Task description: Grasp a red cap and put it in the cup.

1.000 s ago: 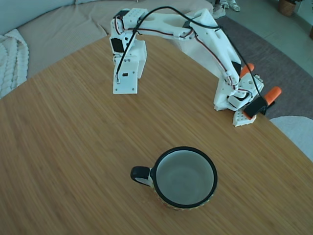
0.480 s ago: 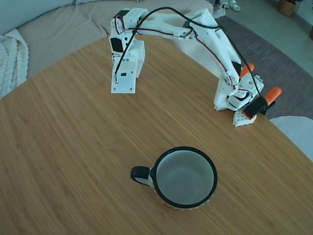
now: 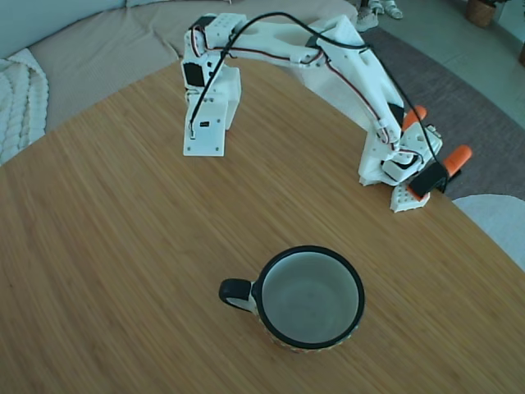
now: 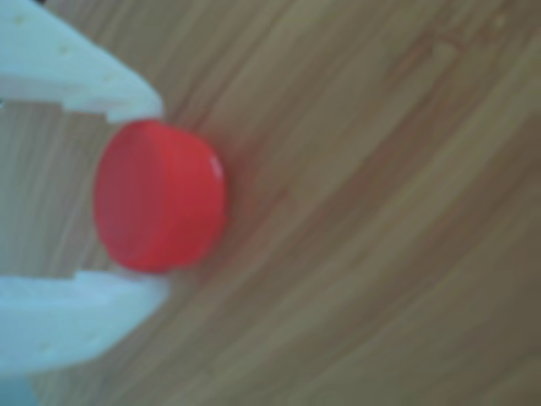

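The red cap [image 4: 159, 196] sits between my two white fingers [image 4: 80, 72] in the other view, lying on the wooden table [image 4: 380, 211] with its flat top facing the camera. The upper finger's tip touches the cap's edge at about 12 o'clock, and the lower finger meets it at about 6 o'clock, so my gripper [image 4: 156, 196] is closed to roughly the cap's width with the cap between the tips. The picture is soft, so I cannot tell how firmly the pads press.

In the fixed view the cap itself is hidden behind my gripper [image 3: 203, 152], which points straight down at the table [image 3: 98, 246] in the upper part of the picture. From there my white arm [image 3: 328, 61] arches over toward 3 o'clock and comes down to its base [image 3: 398, 168] at the table's edge, where orange clamp handles [image 3: 458, 156] stick out.

The cup [image 3: 312, 297] stands well apart from the gripper, toward 5 o'clock from it, near the lower edge of the fixed view. It is upright, black rim facing up, its black handle pointing to 9 o'clock.
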Controlling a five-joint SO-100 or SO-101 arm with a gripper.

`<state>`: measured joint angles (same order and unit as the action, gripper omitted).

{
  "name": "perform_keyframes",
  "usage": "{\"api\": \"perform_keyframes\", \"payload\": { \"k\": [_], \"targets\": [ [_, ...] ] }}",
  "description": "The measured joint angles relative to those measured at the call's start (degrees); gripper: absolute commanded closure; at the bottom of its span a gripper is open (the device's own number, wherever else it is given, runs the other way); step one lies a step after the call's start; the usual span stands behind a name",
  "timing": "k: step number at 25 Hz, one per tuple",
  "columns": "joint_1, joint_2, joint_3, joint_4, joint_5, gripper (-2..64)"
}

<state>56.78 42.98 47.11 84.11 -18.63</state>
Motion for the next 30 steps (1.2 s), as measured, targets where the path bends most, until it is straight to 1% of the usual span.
{"api": "perform_keyframes", "payload": {
  "k": [3, 6, 11, 15, 23, 30],
  "targets": [
    [-0.88, 0.09, -3.25, 2.37, 0.09, 54.6],
    [-2.29, 1.41, -5.19, 3.87, 1.76, 54.6],
    [-7.12, 7.38, -5.27, 6.94, 2.02, 54.6],
    [-12.92, 13.01, -5.27, 9.49, 2.37, 54.6],
    [-26.54, 24.17, -5.27, 9.93, 9.05, 54.6],
    [-37.71, 30.41, -5.27, 9.93, 14.06, 54.6]
  ]
}}
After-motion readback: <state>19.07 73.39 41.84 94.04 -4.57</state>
